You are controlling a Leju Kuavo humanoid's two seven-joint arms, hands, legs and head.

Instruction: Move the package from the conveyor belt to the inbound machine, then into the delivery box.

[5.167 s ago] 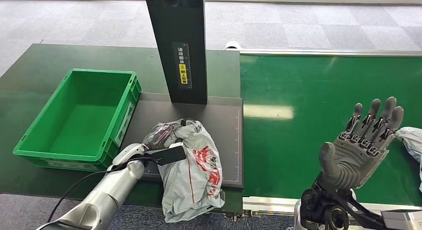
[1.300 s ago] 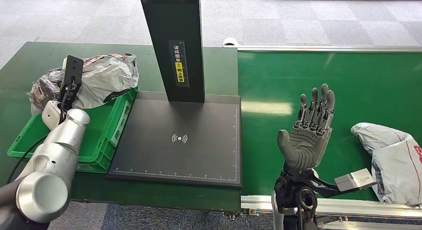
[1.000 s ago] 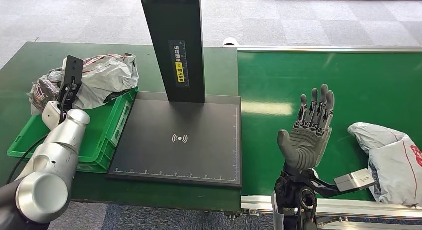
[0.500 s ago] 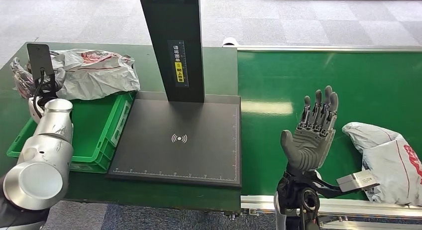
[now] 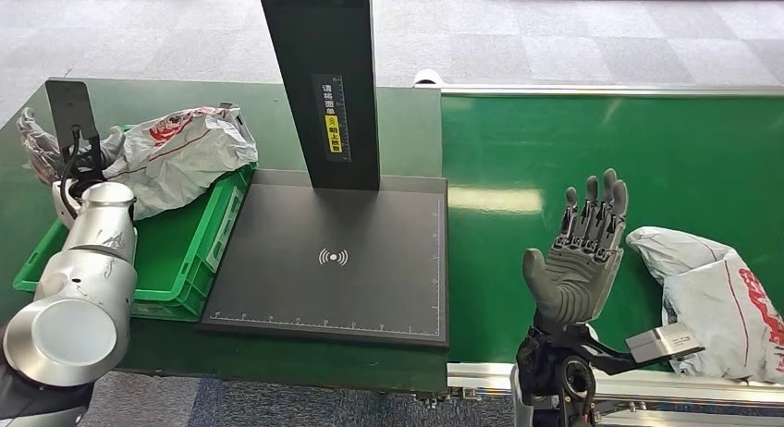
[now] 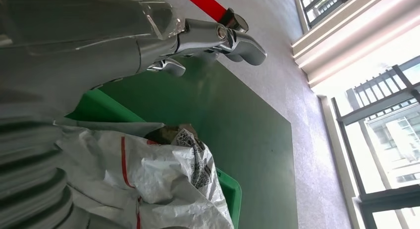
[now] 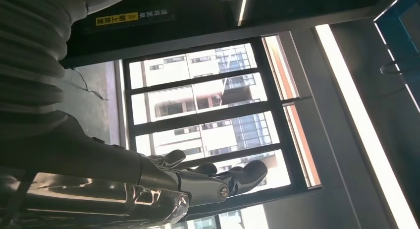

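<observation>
Step in hand: I judge this the last step, putting the crumpled grey plastic package with red print (image 5: 180,164) into the green plastic delivery box (image 5: 180,251).
Package place: it sags over the far rim of the delivery box, partly inside it and partly above it.
Left hand: my left hand (image 6: 59,55) is at the package, over the far end of the delivery box; my fingers are open and have let go of the bag.
Right hand: my right hand (image 5: 578,261) is raised, palm up, fingers spread, holding nothing, over the green conveyor belt (image 5: 555,159).
Next move: I think the package must drop fully inside the delivery box.
Count: two packages, the second grey one (image 5: 716,298) on the belt beside my right hand; one delivery box; one flat black inbound machine (image 5: 342,261) beside the delivery box.
</observation>
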